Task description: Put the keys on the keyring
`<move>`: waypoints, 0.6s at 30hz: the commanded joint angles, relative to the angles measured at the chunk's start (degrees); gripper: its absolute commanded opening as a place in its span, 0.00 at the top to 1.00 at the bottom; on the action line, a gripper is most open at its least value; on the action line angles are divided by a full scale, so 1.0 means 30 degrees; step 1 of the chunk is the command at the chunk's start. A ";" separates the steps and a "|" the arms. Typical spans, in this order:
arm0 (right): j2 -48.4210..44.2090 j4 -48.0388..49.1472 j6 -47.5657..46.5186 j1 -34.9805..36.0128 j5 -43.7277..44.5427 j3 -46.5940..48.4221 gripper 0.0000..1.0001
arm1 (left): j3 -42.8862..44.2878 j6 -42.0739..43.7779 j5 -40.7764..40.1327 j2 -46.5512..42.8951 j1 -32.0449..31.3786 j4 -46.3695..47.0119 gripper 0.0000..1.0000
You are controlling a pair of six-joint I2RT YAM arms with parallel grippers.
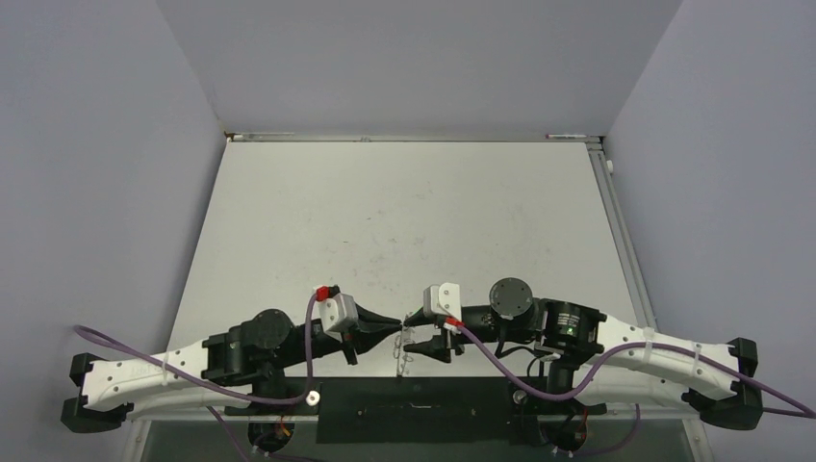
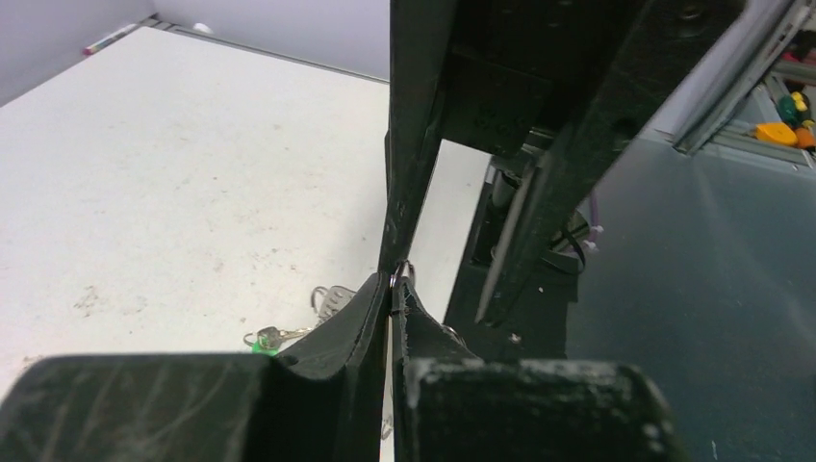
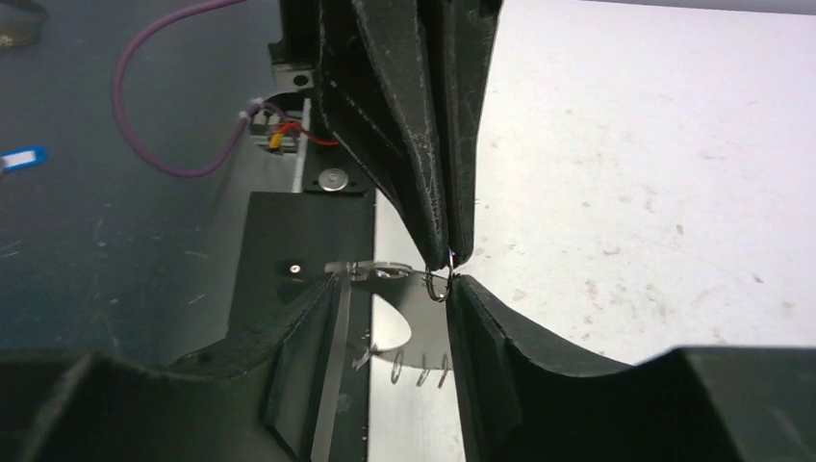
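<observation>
Green key (image 2: 260,348) is on the keyring (image 3: 380,272), as far as you can see. It hangs in the air by the grippers, approx mid-width, just beside a small grey metal bit (image 2: 276,336), w/ nothing gripping it. Your left gripper (image 2: 396,289) is pinched tight on a tiny wire loop (image 3: 438,286) at the keyring's rim, so the ring is secured in mid-air; it's lifted well off the bench. Your right gripper (image 3: 396,279) stands part open, tip to tip w/ the left one, fingers either side of the ring's flat strip & gripping nothing. Done, prob.: ring held by one gripper.
</observation>
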 commanded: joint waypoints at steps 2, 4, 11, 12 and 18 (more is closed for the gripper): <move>-0.0982 0.1428 0.0725 -0.0014 0.2632 0.0047 0.54 | -0.0729 -0.0277 -0.2646 -0.0233 0.0083 0.3430 1.00; -0.1029 0.1570 0.0830 -0.0024 0.3244 -0.0096 0.59 | -0.0986 -0.0272 -0.2752 -0.0194 0.0083 0.3995 1.00; -0.0011 0.1238 0.0671 -0.0015 0.5161 0.0204 0.70 | -0.1419 -0.0115 -0.2438 -0.0373 0.0083 0.4940 1.00; 0.0163 0.1225 0.0625 -0.0040 0.5222 0.0257 0.70 | -0.1481 -0.0098 -0.2350 -0.0442 0.0083 0.5057 1.00; 0.0522 0.1504 0.0300 -0.0016 0.5319 0.0462 0.68 | -0.1787 0.0180 -0.1889 -0.1030 0.0083 0.5077 1.00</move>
